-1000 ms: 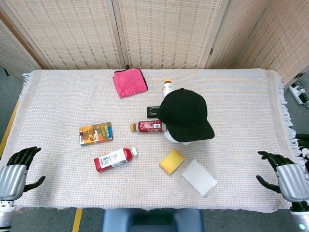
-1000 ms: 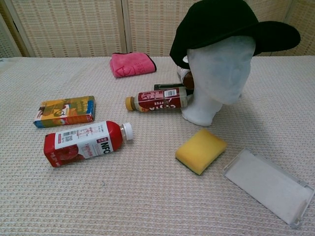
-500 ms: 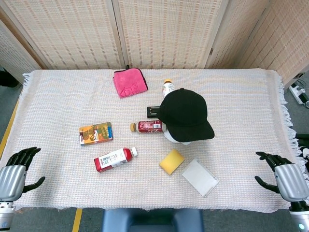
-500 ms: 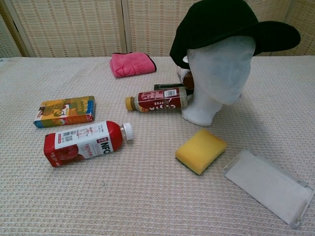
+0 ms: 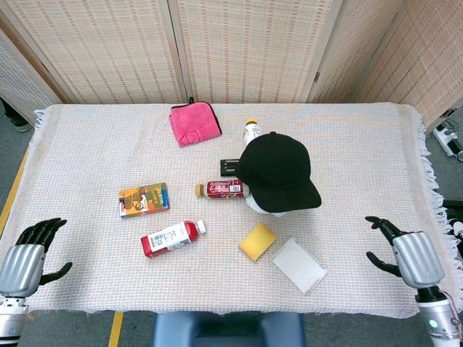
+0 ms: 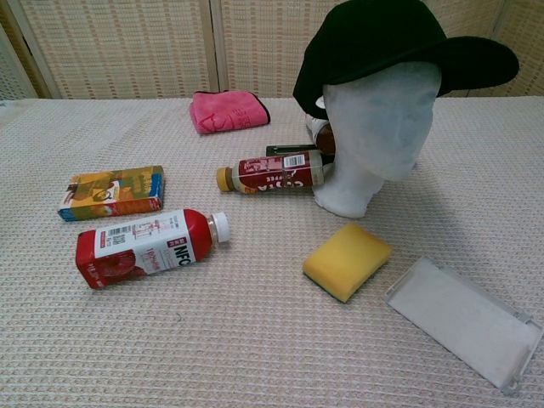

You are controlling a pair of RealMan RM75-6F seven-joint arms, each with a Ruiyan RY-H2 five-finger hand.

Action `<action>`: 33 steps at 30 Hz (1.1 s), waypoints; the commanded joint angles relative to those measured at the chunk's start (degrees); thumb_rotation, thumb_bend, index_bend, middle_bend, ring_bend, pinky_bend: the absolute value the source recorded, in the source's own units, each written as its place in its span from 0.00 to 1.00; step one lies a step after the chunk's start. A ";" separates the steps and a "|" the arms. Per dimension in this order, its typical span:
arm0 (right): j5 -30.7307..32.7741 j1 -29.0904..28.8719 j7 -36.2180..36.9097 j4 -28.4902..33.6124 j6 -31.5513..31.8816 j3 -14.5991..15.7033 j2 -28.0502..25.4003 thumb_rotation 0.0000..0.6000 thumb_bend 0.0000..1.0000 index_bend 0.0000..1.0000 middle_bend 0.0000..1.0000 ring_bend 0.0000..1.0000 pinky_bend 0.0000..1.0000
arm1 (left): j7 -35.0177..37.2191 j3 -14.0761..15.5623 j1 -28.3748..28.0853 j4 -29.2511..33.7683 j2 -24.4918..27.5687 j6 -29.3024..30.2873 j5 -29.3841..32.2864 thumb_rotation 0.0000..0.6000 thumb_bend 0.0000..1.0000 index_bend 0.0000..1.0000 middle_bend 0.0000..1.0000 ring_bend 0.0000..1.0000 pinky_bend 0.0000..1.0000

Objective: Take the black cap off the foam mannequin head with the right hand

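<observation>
The black cap point(image 5: 278, 170) point(image 6: 382, 42) sits on the white foam mannequin head point(image 6: 374, 136) near the table's middle, brim toward the front right. My right hand point(image 5: 406, 254) hovers at the front right edge of the table, fingers spread and empty, well to the right of the cap. At the front left corner my left hand point(image 5: 27, 253) is open and empty too. Neither hand shows in the chest view.
A yellow sponge point(image 5: 257, 241) and a clear flat tray point(image 5: 299, 264) lie in front of the head. Left of it lie a brown bottle point(image 5: 221, 189), a red bottle point(image 5: 171, 238) and an orange carton point(image 5: 144, 199). A pink cloth point(image 5: 194, 123) and another bottle point(image 5: 251, 131) are behind.
My right hand has moved left and forward over the table edge, toward the cap. The left hand has shifted only slightly. Cap and objects are unmoved.
</observation>
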State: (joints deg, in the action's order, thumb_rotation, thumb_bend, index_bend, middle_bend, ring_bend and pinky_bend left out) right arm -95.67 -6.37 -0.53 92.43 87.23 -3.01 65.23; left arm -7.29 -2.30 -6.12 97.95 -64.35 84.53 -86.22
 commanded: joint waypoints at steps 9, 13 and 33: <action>1.64 -9.48 -4.52 4.22 -6.04 -7.38 4.63 1.00 0.12 0.22 0.38 0.83 0.97 | 0.09 -0.19 -0.05 -0.09 0.05 0.08 0.30 1.00 0.22 0.20 0.20 0.17 0.21; 3.06 -13.06 -5.12 4.79 -8.74 -9.55 6.85 1.00 0.12 0.22 0.38 0.83 0.97 | 0.13 -0.28 -0.11 -0.10 0.10 0.14 0.28 1.00 0.22 0.20 0.20 0.17 0.21; 3.35 -21.02 -6.09 -4.68 -6.44 -13.05 19.27 1.00 0.33 0.66 0.64 0.91 1.00 | 0.61 -0.31 0.37 -0.16 0.83 0.45 1.07 1.00 0.22 0.20 0.19 0.17 0.21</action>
State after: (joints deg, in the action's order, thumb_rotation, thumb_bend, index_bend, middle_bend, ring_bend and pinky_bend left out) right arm -92.01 -26.89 -7.47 88.77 80.04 -15.88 83.61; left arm -6.67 -2.61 -5.76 97.77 -63.53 84.97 -85.17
